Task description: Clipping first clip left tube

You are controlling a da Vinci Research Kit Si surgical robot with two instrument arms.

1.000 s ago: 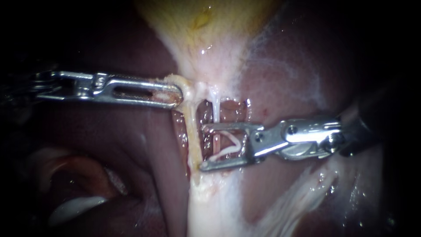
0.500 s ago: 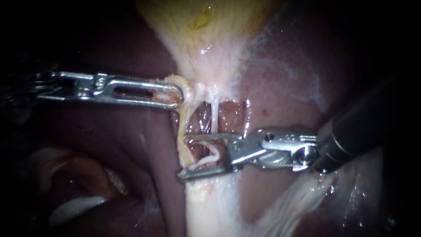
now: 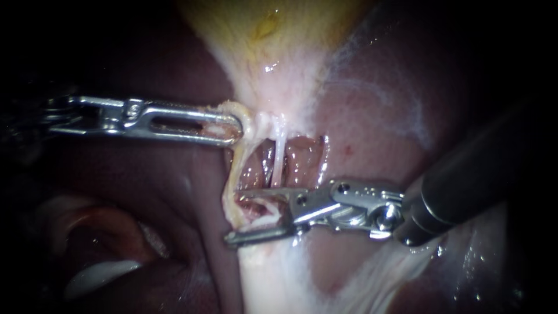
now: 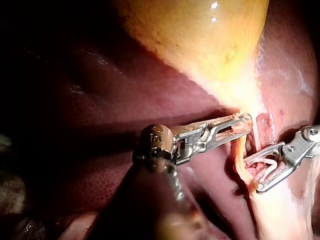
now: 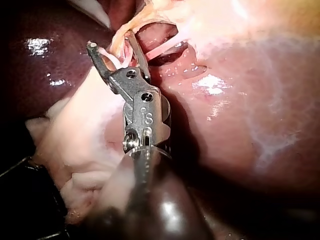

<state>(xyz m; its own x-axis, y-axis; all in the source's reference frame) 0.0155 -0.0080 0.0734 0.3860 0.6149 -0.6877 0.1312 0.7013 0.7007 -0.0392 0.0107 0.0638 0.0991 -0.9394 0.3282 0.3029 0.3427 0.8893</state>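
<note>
Dark liver [image 3: 372, 116] surrounds the field, with the yellow gallbladder [image 3: 273, 35] above, narrowing to a pale neck. Two strands cross the opened window below it: the thicker left tube [image 3: 237, 168] and the thin white right tube [image 3: 278, 154] just beside it. The left instrument [image 3: 231, 129] is clenched on pale tissue at the neck. The right instrument [image 3: 232, 214] has its jaws wide apart, carrying a pale clip [image 3: 268, 207] whose legs lie against both jaws. The left tube crosses between the jaw tips.
</note>
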